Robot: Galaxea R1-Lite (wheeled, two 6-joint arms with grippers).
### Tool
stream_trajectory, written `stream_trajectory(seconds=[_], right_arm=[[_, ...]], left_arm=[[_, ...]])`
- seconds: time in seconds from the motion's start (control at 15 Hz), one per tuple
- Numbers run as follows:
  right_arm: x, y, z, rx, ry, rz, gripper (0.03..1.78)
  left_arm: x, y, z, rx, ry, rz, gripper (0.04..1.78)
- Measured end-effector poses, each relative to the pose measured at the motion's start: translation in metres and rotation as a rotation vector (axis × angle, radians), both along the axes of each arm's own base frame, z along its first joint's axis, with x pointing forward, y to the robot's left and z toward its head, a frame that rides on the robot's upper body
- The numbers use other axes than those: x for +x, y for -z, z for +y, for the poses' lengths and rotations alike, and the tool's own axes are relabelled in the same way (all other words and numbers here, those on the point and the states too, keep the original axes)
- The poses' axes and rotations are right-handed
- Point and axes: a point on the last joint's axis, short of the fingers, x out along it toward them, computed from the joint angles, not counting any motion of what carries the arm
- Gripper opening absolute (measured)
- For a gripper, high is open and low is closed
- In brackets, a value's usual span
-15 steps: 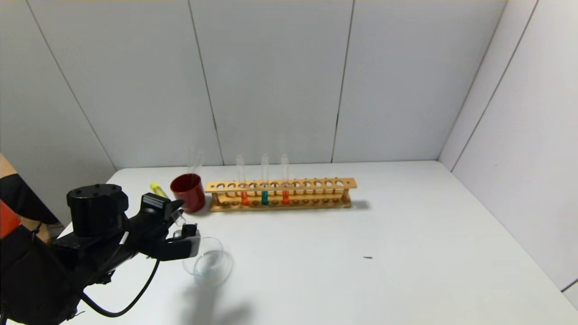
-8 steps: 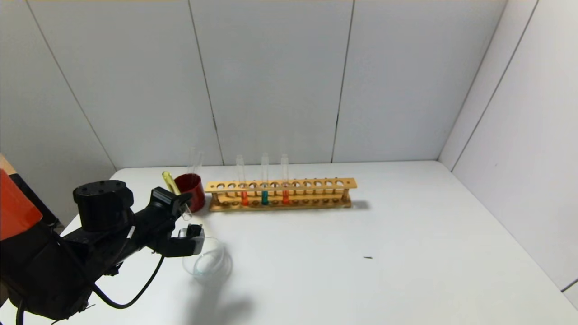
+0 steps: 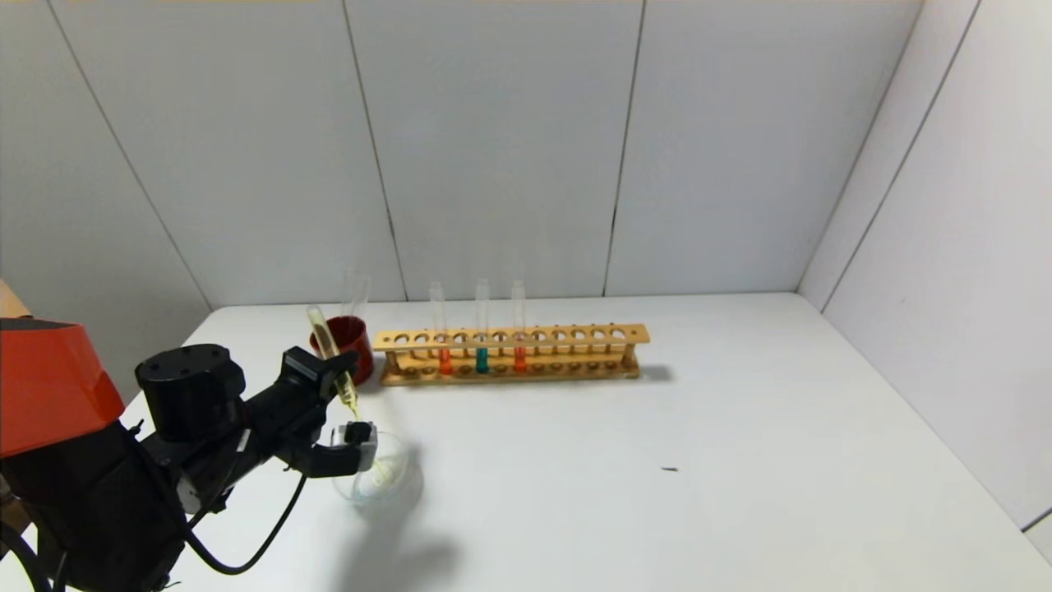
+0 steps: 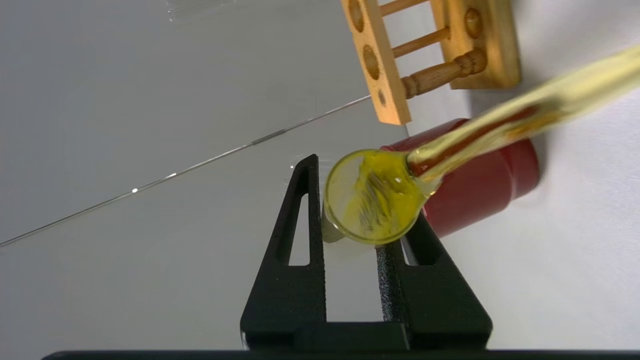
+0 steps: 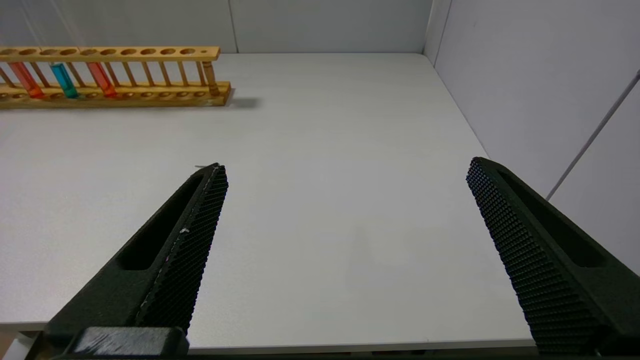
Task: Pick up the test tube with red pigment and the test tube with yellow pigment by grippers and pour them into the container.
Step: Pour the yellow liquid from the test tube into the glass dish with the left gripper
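Observation:
My left gripper (image 3: 349, 403) is shut on the test tube with yellow pigment (image 3: 333, 353), close to its mouth. The tube is tilted steeply, mouth down, above the near-left rim of the clear glass container (image 3: 411, 487). A thin yellow stream (image 3: 380, 470) runs into the dish. In the left wrist view the wet yellow mouth (image 4: 372, 197) sits between the black fingers (image 4: 300, 240). Two test tubes with red pigment (image 3: 445, 362) (image 3: 519, 359) stand in the wooden rack (image 3: 575, 335). My right gripper (image 5: 346, 165) hangs open over bare table.
A teal tube (image 3: 482, 360) stands between the red ones. A dark red cup (image 3: 353, 355) holding empty clear tubes stands left of the rack, just behind my left gripper. A small dark speck (image 3: 670, 469) lies on the white table. Grey walls close in the back and right.
My left gripper has rolled, tipping the yellow tube a little further mouth down over the dish. Yellow liquid now runs into the dish. The right arm has not moved.

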Motion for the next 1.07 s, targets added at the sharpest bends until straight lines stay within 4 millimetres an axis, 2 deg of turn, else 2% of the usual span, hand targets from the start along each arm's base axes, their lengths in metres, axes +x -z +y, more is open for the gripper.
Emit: stream_trajectory(seconds=[0.73, 1.07], right_arm=[[0.0, 0.0, 0.0, 0.0, 0.0, 0.0, 1.75], [0.0, 0.0, 0.0, 0.0, 0.0, 0.0, 1.75]], left_arm=[[0.0004, 0.0031, 0.0024, 0.019, -0.008, 0.005, 0.33], [-0.0011, 0.004, 0.0033, 0.063, 0.043, -0.008, 0.33]])
